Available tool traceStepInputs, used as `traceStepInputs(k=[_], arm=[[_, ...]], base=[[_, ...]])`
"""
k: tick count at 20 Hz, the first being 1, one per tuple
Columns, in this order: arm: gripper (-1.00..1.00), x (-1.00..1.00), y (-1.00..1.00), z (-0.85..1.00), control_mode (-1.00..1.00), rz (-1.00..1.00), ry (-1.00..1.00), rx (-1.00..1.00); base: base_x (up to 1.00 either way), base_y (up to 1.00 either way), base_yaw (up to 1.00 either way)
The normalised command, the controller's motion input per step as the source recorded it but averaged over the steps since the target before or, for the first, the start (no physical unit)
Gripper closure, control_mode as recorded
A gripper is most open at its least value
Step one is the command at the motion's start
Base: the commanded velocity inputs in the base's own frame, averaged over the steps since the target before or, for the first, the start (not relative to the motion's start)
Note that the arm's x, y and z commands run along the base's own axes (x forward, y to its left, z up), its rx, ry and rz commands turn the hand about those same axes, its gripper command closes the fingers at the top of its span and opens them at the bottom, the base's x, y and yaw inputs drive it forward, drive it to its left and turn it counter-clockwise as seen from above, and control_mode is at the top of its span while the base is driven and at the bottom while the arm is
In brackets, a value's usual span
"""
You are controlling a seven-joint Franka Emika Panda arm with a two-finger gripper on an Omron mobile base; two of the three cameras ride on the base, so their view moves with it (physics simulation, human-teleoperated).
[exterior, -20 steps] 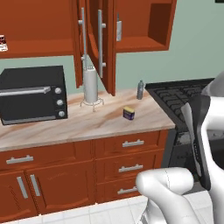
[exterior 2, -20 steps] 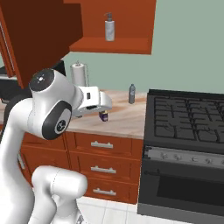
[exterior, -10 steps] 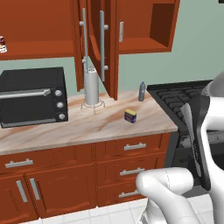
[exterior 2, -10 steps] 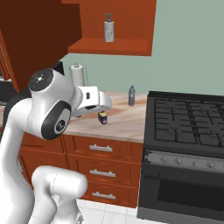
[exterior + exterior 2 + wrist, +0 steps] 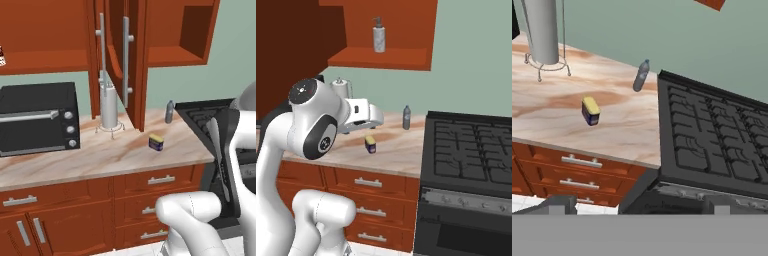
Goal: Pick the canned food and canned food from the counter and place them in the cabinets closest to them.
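A squat dark blue can with a yellow label point(image 5: 156, 142) stands on the beige marbled counter point(image 5: 90, 157), near its front right part; it also shows in the right base view point(image 5: 371, 144) and the hand view point(image 5: 590, 110). A dark red can with a white band point(image 5: 1, 56) sits on the shelf of the upper left cabinet, cut by the picture's edge. Red-brown cabinets point(image 5: 192, 55) hang above with doors open on long silver handles point(image 5: 125, 55). My gripper point(image 5: 637, 204) is open and empty, well short of the blue can and off the counter's front edge.
A black toaster oven point(image 5: 37, 120) stands at the left, with a paper towel holder point(image 5: 109, 107) beside it. A small grey bottle point(image 5: 170, 111) stands by the wall near the black stove point(image 5: 471, 150). A soap dispenser point(image 5: 378, 40) sits on the upper shelf. Drawers point(image 5: 160, 180) run below.
The whole picture has shifted in both base views, so the camera has moved with the base; the counter now sits lower and nearer. The gripper stays open.
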Motion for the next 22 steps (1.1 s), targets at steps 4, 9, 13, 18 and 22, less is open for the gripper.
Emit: traceStepInputs(k=[4,9,13,18,22], arm=[[-1.0,0.0,0.0,0.0,1.0,0.0,0.0,0.0],[-1.0,0.0,0.0,0.0,1.0,0.0,0.0,0.0],[-1.0,0.0,0.0,0.0,1.0,0.0,0.0,0.0],[-1.0,0.0,0.0,0.0,-1.0,0.0,0.0,0.0],[-1.0,0.0,0.05,-0.02,-1.0,0.0,0.0,0.0]], base=[[0.53,-0.02,0.03],[0.54,-0.02,0.02],[0.46,0.0,0.01],[0.09,0.0,0.0],[0.0,0.0,0.0]])
